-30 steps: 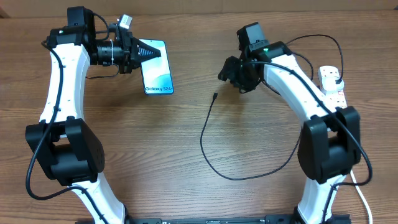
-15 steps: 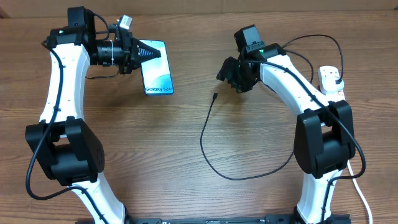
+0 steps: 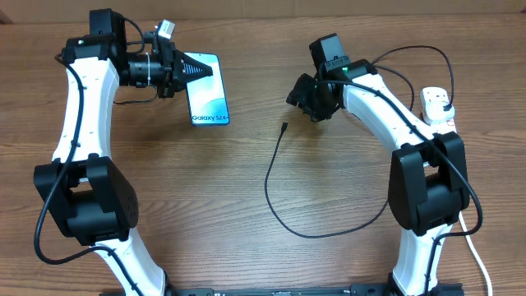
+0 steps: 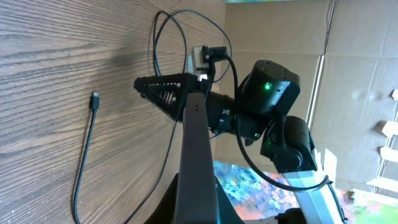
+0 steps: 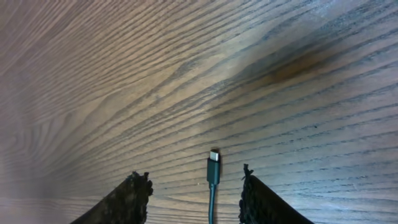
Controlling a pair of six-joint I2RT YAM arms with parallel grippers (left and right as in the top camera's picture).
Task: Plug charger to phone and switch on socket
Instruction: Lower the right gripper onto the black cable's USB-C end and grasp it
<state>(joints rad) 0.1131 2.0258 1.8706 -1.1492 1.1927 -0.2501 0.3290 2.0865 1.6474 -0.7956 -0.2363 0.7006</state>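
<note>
The phone [image 3: 209, 97] is held above the left of the table, screen up, showing "Galaxy" text. My left gripper [image 3: 194, 71] is shut on its upper edge; in the left wrist view the phone [image 4: 195, 149] shows edge-on between the jaws. The charger, a thin black cable [image 3: 268, 185], loops over the middle, its connector tip [image 3: 283, 127] lying free. My right gripper [image 3: 307, 100] hovers open just right of the tip. In the right wrist view the tip [image 5: 213, 168] lies on the wood between the open fingers [image 5: 194, 177], untouched. The white socket [image 3: 440, 111] sits at the right edge.
The socket's thick white cord [image 3: 477, 259] runs down the right side. A thin black wire [image 3: 427, 51] arcs behind the right arm near the socket. Cardboard walls stand behind the table.
My right gripper has shifted slightly left toward the connector tip. The left gripper and phone have not moved.
</note>
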